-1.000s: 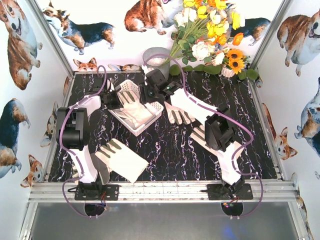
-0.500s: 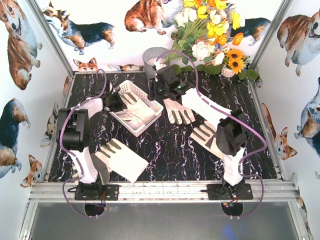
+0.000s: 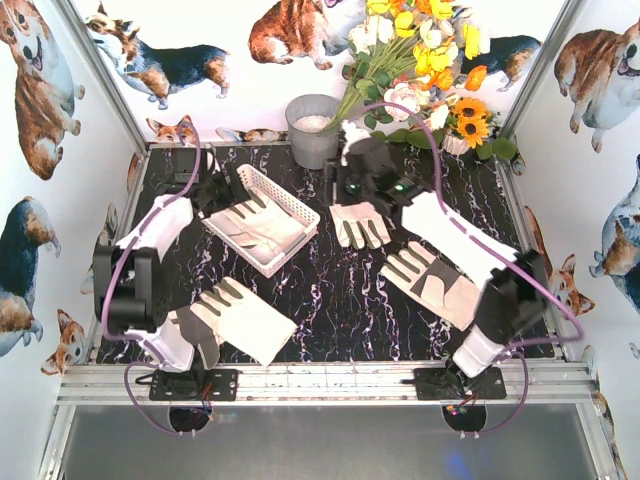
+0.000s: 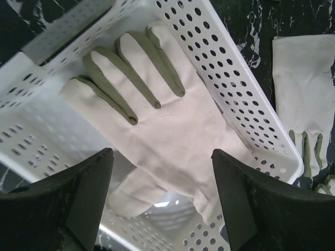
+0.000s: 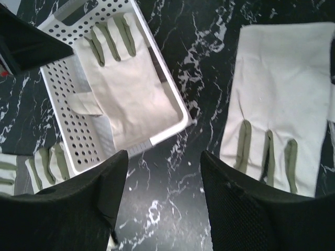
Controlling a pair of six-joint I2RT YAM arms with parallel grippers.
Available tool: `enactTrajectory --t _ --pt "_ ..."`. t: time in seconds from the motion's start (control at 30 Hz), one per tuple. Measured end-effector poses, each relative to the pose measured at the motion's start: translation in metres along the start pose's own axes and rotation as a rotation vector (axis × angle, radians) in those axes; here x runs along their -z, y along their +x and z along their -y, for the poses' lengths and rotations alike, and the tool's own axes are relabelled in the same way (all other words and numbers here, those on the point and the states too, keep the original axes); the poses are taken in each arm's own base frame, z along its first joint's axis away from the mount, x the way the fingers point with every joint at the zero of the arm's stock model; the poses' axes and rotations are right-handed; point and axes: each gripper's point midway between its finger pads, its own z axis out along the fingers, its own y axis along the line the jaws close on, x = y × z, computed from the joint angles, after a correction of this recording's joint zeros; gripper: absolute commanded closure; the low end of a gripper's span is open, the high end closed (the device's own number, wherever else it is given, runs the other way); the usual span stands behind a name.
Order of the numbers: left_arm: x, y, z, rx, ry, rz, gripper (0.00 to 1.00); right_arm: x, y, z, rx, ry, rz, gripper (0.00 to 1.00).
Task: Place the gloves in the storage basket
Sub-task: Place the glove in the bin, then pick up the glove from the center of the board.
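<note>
My left gripper (image 4: 161,157) hangs with its jaws wide apart and empty, just above the storage basket (image 4: 238,99), where one glove (image 4: 157,130) lies flat. My right gripper (image 5: 163,157) is also parted and holds nothing. It hovers over the marble table (image 5: 172,52) between the basket and a second glove (image 5: 277,99). A third glove (image 3: 430,282) and a fourth glove (image 3: 240,318) lie on the table nearer my bases.

The storage basket (image 3: 287,198) sits toward the table's (image 3: 330,300) far-left corner, with one glove (image 3: 258,224) lying in it. A second glove (image 3: 358,224) lies just right of the basket. A third glove (image 3: 432,283) lies nearer the right edge, and a fourth glove (image 3: 242,318) lies by the near-left corner. A bucket (image 3: 312,130) stands at the far edge.
</note>
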Motion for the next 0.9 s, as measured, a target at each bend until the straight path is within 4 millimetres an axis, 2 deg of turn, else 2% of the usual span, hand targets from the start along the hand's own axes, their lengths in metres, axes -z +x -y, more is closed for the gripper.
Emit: enactTrajectory --t 0.13,0.23,0.43,0.53,0.67,0.8,0.9 --pt "0.024 -0.010 0.000 -0.041 -0.028 0.046 0.28 0.031 0.003 0.012 -0.020 0.007 0.032 0.40" --pt "0.050 -0.010 -0.003 -0.064 -0.054 0.095 0.25 0.054 0.008 0.024 -0.046 0.013 0.057 0.40" --pt "0.127 0.021 -0.016 -0.037 -0.104 0.185 0.24 0.091 0.048 0.058 -0.109 0.070 0.059 0.38" --pt "0.150 0.045 -0.024 0.021 -0.134 0.171 0.25 0.107 0.069 0.071 -0.123 0.105 0.056 0.37" --pt "0.158 0.094 -0.043 0.147 -0.204 0.058 0.32 0.124 0.082 0.077 -0.130 0.126 0.073 0.37" --pt "0.154 0.141 -0.061 0.298 -0.277 -0.048 0.46 0.132 0.089 0.078 -0.158 0.126 0.090 0.37" --pt "0.147 0.171 -0.074 0.408 -0.342 -0.114 0.46 0.129 0.096 0.079 -0.190 0.125 0.078 0.37"
